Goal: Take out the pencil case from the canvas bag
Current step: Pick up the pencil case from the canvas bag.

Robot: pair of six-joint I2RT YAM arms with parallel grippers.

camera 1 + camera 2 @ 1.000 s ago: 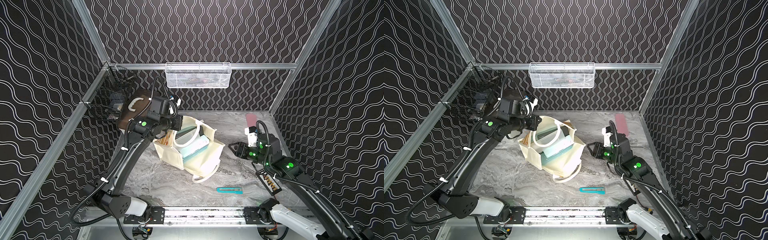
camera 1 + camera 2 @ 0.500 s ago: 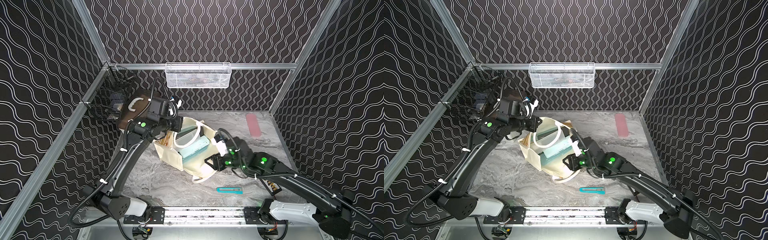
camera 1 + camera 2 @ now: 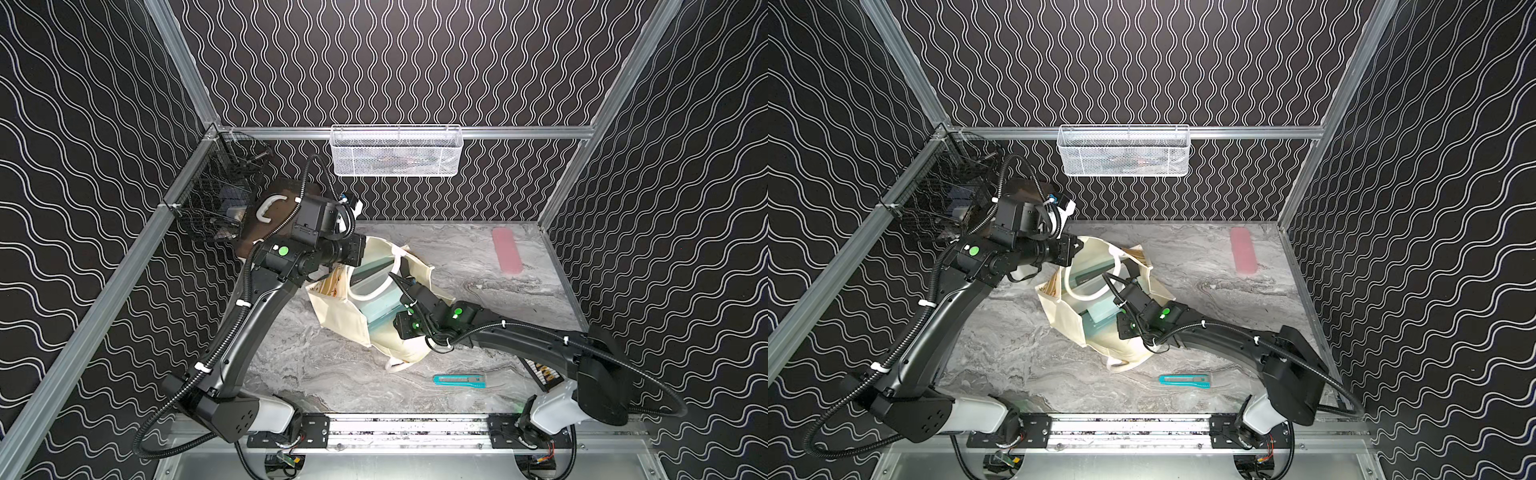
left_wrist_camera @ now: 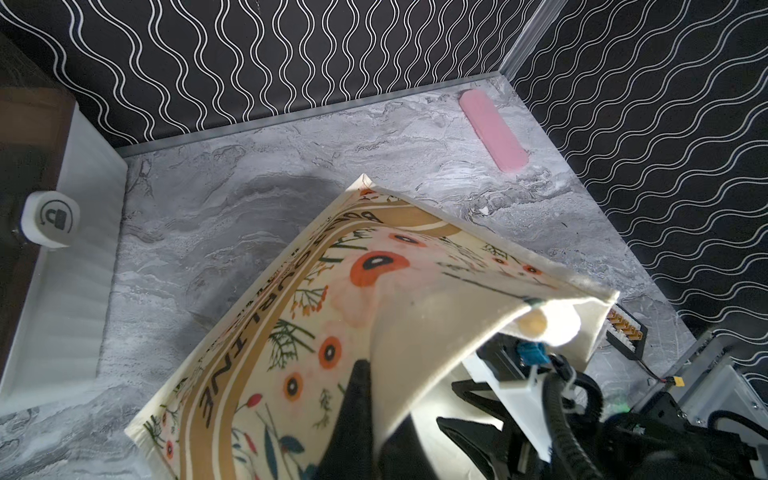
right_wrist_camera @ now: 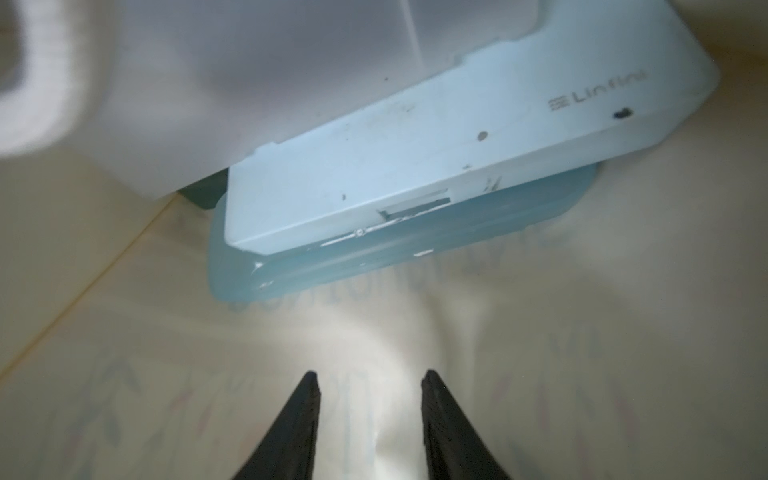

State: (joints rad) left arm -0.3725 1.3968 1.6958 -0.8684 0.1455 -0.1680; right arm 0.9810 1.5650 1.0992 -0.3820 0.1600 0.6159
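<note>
Lying inside the bag (image 3: pixel 340 320) at mid-frame, the pale blue pencil case (image 5: pixel 415 166) looks rigid, light and smooth, likely slippery — best pinched across its thin long sides. The right gripper (image 5: pixel 370 376), jaws parted and empty, points at it. The left gripper (image 4: pixel 372 374) pinches the bag's wall. A second earlier the right gripper was over the tabletop (image 3: pixel 457 257) at right — now it is in the bag's mouth.

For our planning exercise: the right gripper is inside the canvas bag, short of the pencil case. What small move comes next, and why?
Probably ease the right gripper forward until its open jaws straddle the pencil case. The case lies ahead of it, untouched, and the left gripper holds the canvas bag open.
</note>
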